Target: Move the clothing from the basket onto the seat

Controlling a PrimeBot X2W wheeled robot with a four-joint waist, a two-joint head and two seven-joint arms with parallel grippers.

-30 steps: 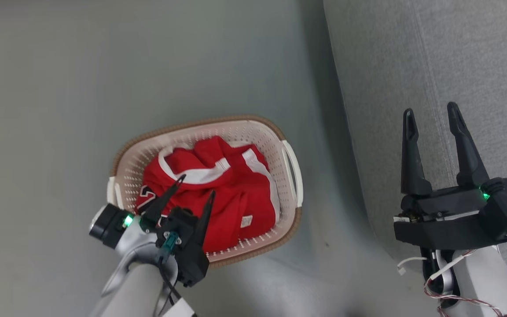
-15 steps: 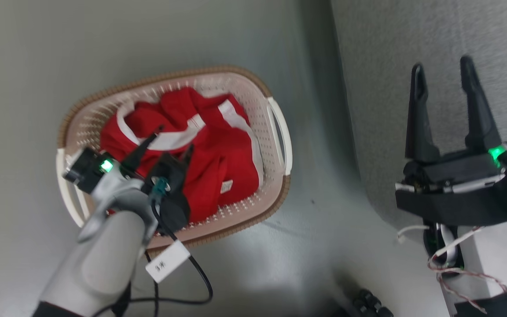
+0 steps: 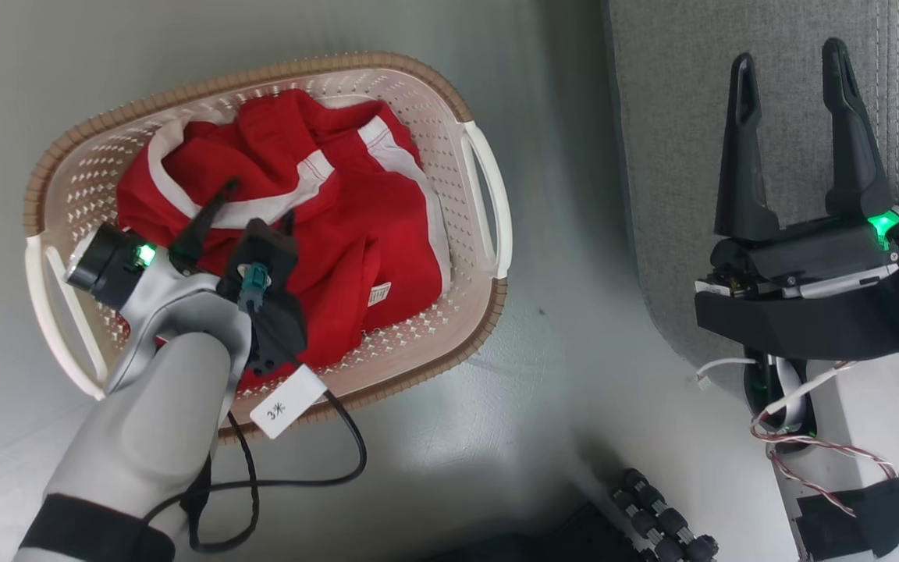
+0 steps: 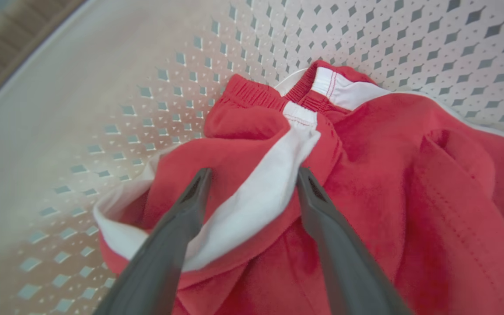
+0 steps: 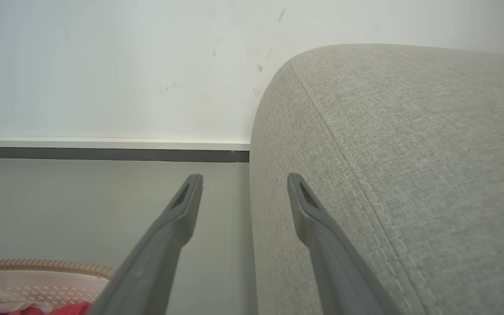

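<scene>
Left fingers (image 4: 169, 245), wide, straddle a white band of clothing (image 3: 340, 226) in the basket (image 3: 262, 74); a shallow close could pinch trim alone and slip. Right fingers (image 3: 738, 156), wide and empty, hover by the seat (image 3: 668, 156) at three o'clock.
</scene>
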